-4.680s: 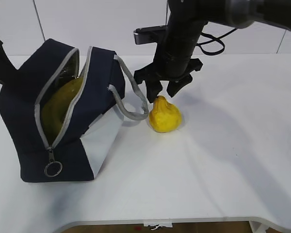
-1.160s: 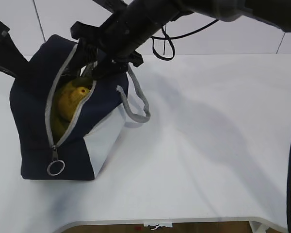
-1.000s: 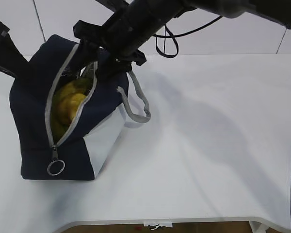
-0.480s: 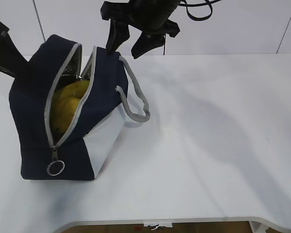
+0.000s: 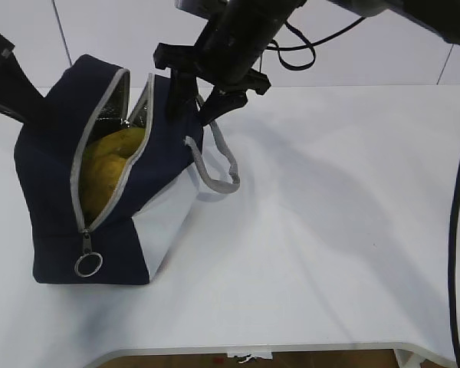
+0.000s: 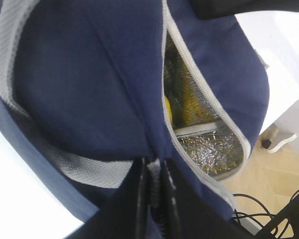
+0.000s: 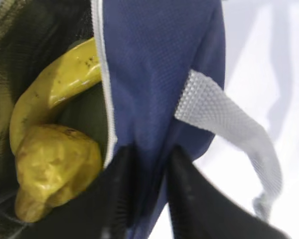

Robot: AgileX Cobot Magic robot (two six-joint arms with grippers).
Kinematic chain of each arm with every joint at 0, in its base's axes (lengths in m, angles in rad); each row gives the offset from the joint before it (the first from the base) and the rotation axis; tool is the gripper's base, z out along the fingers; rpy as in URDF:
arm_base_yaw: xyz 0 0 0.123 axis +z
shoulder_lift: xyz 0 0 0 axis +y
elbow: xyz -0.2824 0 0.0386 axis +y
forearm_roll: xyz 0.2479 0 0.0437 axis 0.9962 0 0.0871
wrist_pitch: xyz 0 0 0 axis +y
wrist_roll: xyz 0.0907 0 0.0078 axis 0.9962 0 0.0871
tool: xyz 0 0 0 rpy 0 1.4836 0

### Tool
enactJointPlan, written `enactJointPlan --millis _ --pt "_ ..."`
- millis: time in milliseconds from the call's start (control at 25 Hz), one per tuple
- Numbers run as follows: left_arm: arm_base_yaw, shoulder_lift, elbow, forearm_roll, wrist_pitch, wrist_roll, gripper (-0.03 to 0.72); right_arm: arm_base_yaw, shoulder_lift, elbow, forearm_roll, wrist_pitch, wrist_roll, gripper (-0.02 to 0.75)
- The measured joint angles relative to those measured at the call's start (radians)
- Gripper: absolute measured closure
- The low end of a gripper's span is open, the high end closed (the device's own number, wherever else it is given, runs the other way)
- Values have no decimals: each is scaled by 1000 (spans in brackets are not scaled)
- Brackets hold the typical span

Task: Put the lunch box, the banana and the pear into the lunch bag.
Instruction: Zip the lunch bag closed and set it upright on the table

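With my left gripper [image 6: 152, 184] pinched on the navy-blue fabric lunch bag [image 5: 57, 222] and my right gripper [image 5: 198, 107] open astride its wall, the squat yellow pear [image 7: 55, 172] and speckled banana [image 7: 52, 92] inside, snagging the grey webbing handle [image 5: 215, 157] could tip it.

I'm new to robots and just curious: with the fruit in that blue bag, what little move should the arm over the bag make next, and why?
Probably close the right gripper on the lunch bag edge it straddles, to begin shutting the bag. The pear and banana already lie inside, the zipper is open, and the left gripper pinches the far side.
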Motion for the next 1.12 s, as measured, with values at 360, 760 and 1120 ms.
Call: enactJointPlan --millis 360,760,1120 --pt "0 0 0 -109 0 0 673 0 7 0 -16 0 -19 724" --pt "-126 2 0 -298 -17 0 673 0 -120 34 -155 8 -26 736" --pt "-250 15 0 -371 -167 0 673 0 -347 278 -357 22 -30 736"
